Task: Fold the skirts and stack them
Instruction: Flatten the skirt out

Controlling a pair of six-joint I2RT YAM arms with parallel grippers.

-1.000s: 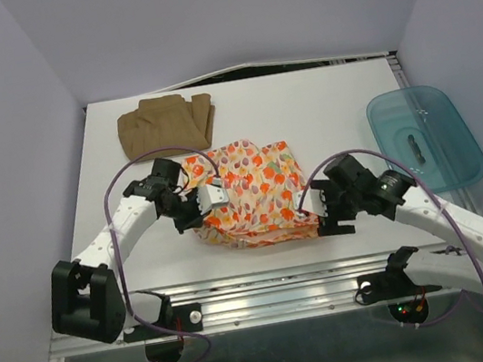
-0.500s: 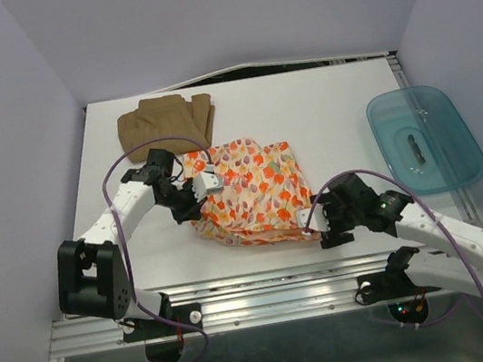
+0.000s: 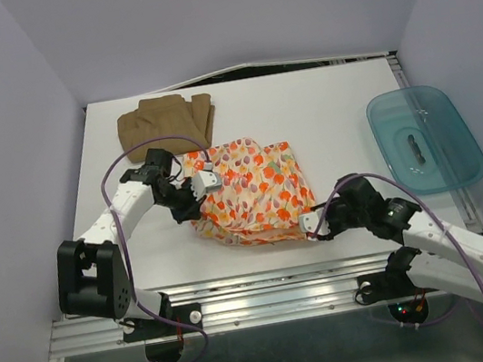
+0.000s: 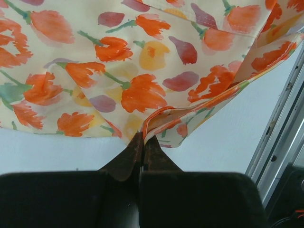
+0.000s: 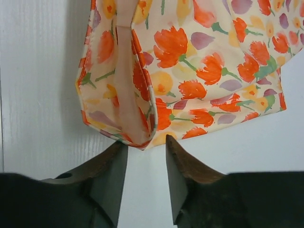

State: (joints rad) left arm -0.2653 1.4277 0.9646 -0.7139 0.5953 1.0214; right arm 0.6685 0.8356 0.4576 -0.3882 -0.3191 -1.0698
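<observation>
1. Top view first. Looking at a floral skirt (image 3: 248, 194) lying rumpled on the white table (image 3: 331, 107), around the middle and closer to the front. Roughly square, maybe a touch wider across than deep, so no real long axis to call. Near hem running left to right along the front.
2. Also got a tan skirt (image 3: 166, 124) folded flat at the far left, long side running left-right, near the floral skirt's far-left corner.
3. Over on the right edge: a translucent teal tub (image 3: 425, 138), well apart from both skirts, with some small dark thing inside. Can't tell what. Then a metal rail (image 3: 268, 289) along the front, just past the near hem.
4. Left gripper (image 3: 199, 190) parked at the floral skirt's left edge, right gripper (image 3: 309, 223) down at its near-right corner. Too small from up here to judge either set of fingers.
5. Left wrist view. Pinched fully together on a folded bit of the floral skirt's edge, cloth pleating right where the tips meet. Orange and purple print filling the top, bare table below, rail off to the right.
6. Right wrist view. About a third open, one finger either side of the floral skirt's corner, which pokes down into the gap. Not clamped on it; can't tell if either tip is brushing the cloth. Bare table all around that corner.
</observation>
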